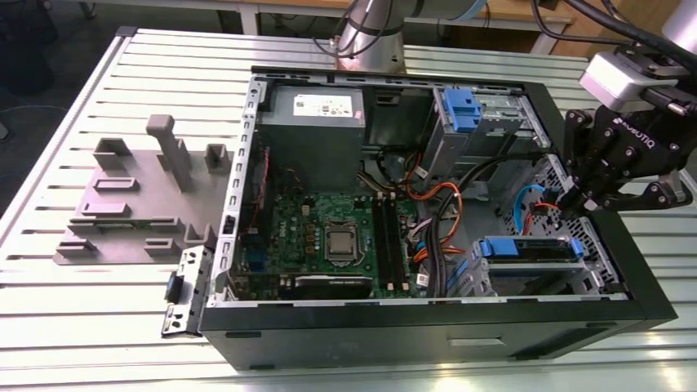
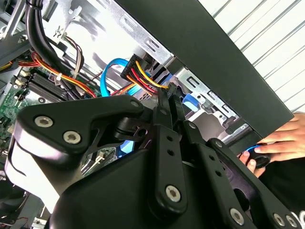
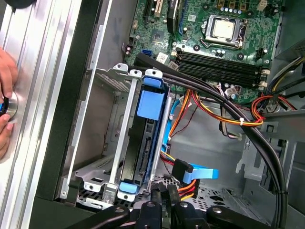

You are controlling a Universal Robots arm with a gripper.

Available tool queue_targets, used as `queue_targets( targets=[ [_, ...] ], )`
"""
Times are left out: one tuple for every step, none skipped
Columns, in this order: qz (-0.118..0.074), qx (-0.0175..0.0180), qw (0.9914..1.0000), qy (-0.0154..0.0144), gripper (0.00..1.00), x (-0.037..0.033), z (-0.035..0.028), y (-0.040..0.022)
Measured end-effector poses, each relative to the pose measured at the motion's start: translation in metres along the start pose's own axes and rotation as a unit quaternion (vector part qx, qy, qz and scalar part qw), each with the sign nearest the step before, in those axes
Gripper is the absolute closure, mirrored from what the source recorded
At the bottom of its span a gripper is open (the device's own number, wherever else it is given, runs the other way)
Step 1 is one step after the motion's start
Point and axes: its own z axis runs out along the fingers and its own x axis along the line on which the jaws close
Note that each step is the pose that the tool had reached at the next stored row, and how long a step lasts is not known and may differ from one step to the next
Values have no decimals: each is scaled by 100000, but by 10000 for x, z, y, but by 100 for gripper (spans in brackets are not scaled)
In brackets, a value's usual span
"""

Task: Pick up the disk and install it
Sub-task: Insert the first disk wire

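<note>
Here, disk (image 3: 143, 138) sits edge-on in metal drive cage (image 3: 107, 76) at corner of open computer case (image 1: 436, 327), blue carrier frame showing at both ends; in exterior view same disk (image 1: 530, 248) lies near case's right wall. Gripper (image 2: 172, 102) hovers just above cage, jaws nearly closed, holding a cable. Risk: closed fingertips snagging red-yellow power wires (image 2: 140, 78) or blue data cable (image 3: 200, 172) close beside them. Person's hand (image 3: 5, 102) rests on table outside case wall; sudden arm swing could reach it.
</note>
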Motion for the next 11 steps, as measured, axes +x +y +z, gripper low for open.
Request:
queue_targets(
  targets=[
    [-1, -1, 100000, 0, 83, 0, 0, 0],
    [0, -1, 100000, 1, 83, 0, 0, 0],
    [-2, -2, 100000, -1, 83, 0, 0, 0],
    [1, -1, 100000, 2, 83, 0, 0, 0],
    [0, -1, 100000, 2, 83, 0, 0, 0],
    [0, 1, 100000, 0, 83, 0, 1, 0],
    [-5, 12, 100000, -12, 83, 3, 3, 1],
    [2, 22, 100000, -10, 83, 9, 5, 5],
    [12, 41, 100000, 2, 83, 18, 7, 11],
    [9, 63, 100000, 12, 83, 27, 8, 16],
    [10, 84, 100000, 13, 83, 35, 11, 21]
  ],
)
